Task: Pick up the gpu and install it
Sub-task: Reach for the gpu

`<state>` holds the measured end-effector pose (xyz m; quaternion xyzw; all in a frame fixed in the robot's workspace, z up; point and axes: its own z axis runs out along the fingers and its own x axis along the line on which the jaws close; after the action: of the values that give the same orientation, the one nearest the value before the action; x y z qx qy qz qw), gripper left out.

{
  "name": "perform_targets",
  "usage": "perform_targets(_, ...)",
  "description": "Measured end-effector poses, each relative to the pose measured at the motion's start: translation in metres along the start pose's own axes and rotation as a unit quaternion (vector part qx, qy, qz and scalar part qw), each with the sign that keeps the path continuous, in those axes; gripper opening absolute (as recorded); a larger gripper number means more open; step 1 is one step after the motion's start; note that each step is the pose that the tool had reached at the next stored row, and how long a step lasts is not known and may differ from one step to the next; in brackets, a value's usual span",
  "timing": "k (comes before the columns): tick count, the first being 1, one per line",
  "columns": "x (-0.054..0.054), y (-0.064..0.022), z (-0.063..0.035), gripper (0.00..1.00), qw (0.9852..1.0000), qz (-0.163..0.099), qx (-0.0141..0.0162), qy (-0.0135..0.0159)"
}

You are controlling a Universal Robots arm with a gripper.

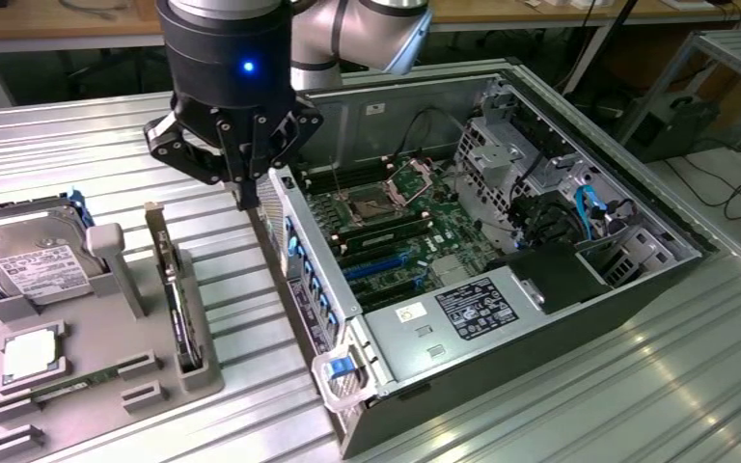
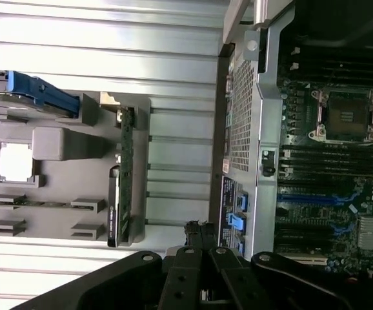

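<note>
pincer [image 1: 248, 198] is pressed together, empty, above the ribbed metal bench [image 1: 88, 135] beside the open black computer case [image 1: 538, 386]. the thin dark gpu card [image 1: 180, 299] is stood edgewise in a grey plastic holder [image 1: 100, 318].

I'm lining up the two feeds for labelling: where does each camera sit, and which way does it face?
Exterior view: off the arm, raised, looking obliquely down at the open computer case and gray holder; the arm and hand hang between them.
Wrist view: on the wrist, looking down past the hand at the holder and the case.
Shared: hand, holder, case, and the gpu standing on edge in the holder.
</note>
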<state>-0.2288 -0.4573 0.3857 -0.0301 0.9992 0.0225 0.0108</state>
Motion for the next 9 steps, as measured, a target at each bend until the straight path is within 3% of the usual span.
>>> perform_targets(9, 0.021, 0.0028, 0.0015, 0.11, 1.0000, 0.000, 0.0004, -0.0001)
